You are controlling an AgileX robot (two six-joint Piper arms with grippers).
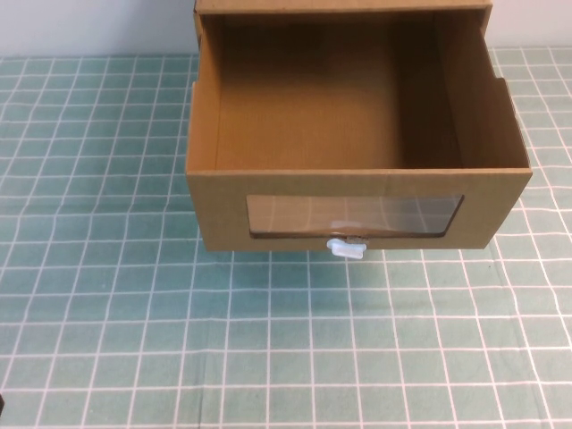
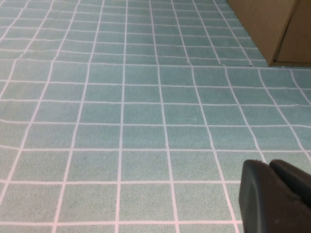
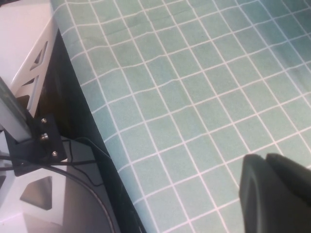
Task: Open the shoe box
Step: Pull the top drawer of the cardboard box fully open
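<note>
Far-centre on the green gridded desk [image 1: 107,313], the brown cardboard shoe box [image 1: 304,98], drawer already out, looks light and stiff; grip its small white tab [image 1: 345,248]. Left gripper [image 2: 268,164] hangs near left and right gripper [image 3: 266,157] by the near right edge, both fingers clenched on nothing.

The left gripper [image 2: 268,164] and right gripper [image 3: 266,157] are showing rounded matte-black fingers [image 2: 286,199]. Black cables [image 3: 90,187] are trailing beside a black bracket [image 3: 34,150] carrying silver screws [image 3: 43,136].

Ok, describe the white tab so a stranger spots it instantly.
Left claw and right claw hover over a green gridded mat; on it sits a brown cardboard shoe box, drawer pulled out. Under its clear front window sticks a small white pull tab, the only white part on it.
</note>
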